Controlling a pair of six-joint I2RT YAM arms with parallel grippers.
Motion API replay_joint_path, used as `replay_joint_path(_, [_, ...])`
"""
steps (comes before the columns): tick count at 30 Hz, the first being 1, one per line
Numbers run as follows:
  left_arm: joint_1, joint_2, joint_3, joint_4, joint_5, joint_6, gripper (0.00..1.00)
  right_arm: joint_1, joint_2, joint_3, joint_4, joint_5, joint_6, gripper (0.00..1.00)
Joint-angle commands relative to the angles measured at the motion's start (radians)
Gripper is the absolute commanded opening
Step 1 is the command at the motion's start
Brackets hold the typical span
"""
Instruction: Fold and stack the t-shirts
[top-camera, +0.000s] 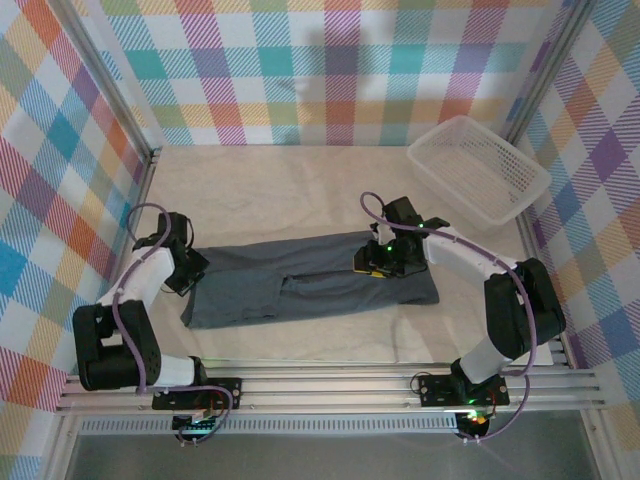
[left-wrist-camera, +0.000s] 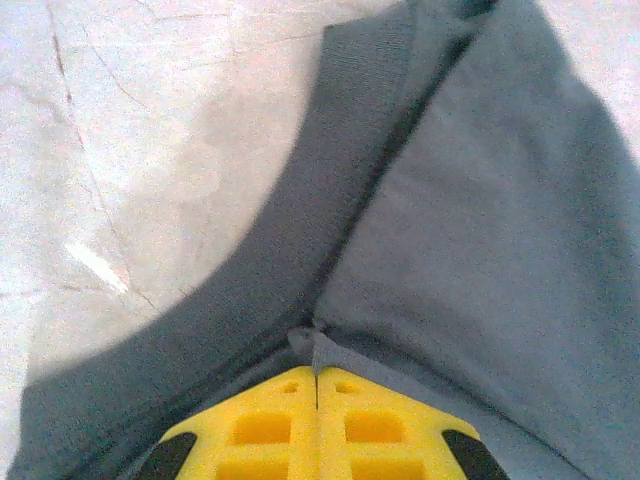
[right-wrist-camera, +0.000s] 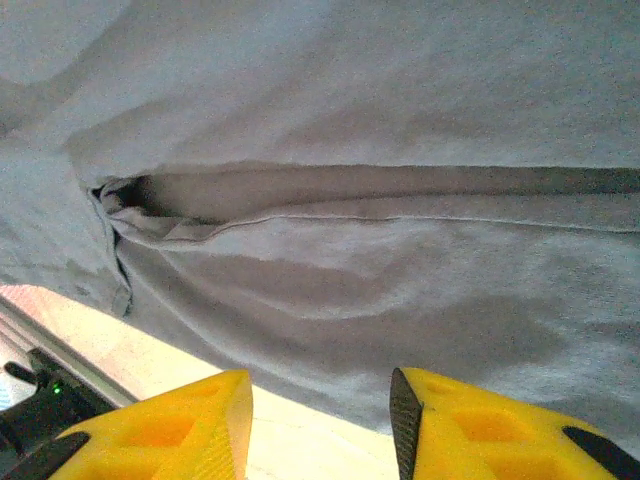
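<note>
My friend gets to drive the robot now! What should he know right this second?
Left hand: shut, pinching a bit of the t-shirt at its left end.
Right hand: open, over the right part of the shirt, holding nothing.
The t-shirt lies flat in the middle of the table as a long band, its sides apparently folded in already.
The white basket sits at the far right, apart from the shirt.
Still to do: probably fold the band across into a small packet, then stack it.
</note>
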Motion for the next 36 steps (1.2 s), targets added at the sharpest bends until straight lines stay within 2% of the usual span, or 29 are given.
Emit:
replay_joint_path(1, [0.01,0.063,0.031,0.027,-0.096,0.035,0.0,-0.008,-0.061,-0.012,-0.036,0.082,0.015,0.41])
replay_joint_path(4, [0.013,0.147,0.074,0.024,-0.127,0.037,0.0,-0.041,-0.082,-0.011,-0.077,0.163,0.03,0.41])
replay_joint_path(7, [0.012,0.19,0.12,-0.015,-0.187,0.02,0.24,-0.115,-0.098,-0.019,-0.085,0.161,0.043,0.41])
replay_joint_path(12, [-0.024,0.031,0.126,-0.087,-0.309,-0.033,0.41,-0.217,-0.067,0.033,-0.115,0.157,0.006,0.41])
replay_joint_path(14, [-0.069,-0.036,0.114,-0.139,-0.306,-0.07,0.41,-0.244,-0.029,0.068,-0.127,0.17,-0.013,0.41])
replay_joint_path(17, [-0.153,-0.118,0.046,-0.178,-0.169,-0.215,0.34,-0.258,0.068,0.148,-0.157,0.222,-0.055,0.4])
replay_joint_path(20, [-0.255,-0.149,-0.049,-0.114,-0.046,-0.396,0.24,-0.258,0.189,0.248,-0.184,0.251,-0.1,0.38])
replay_joint_path(22, [-0.303,-0.117,-0.07,-0.066,-0.032,-0.471,0.23,-0.256,0.279,0.33,-0.222,0.29,-0.124,0.36])
replay_joint_path(25, [-0.329,-0.004,-0.046,0.0,-0.036,-0.502,0.21,-0.255,0.392,0.423,-0.276,0.32,-0.143,0.33])
replay_joint_path(29, [-0.33,0.232,0.062,0.018,-0.014,-0.475,0.18,-0.245,0.49,0.466,-0.346,0.346,-0.095,0.27])
replay_joint_path(33, [-0.328,0.442,0.237,-0.014,-0.058,-0.393,0.18,-0.228,0.455,0.377,-0.339,0.364,-0.041,0.24])
replay_joint_path(36, [-0.323,0.61,0.472,-0.066,-0.088,-0.303,0.18,-0.206,0.386,0.265,-0.329,0.359,0.014,0.25])
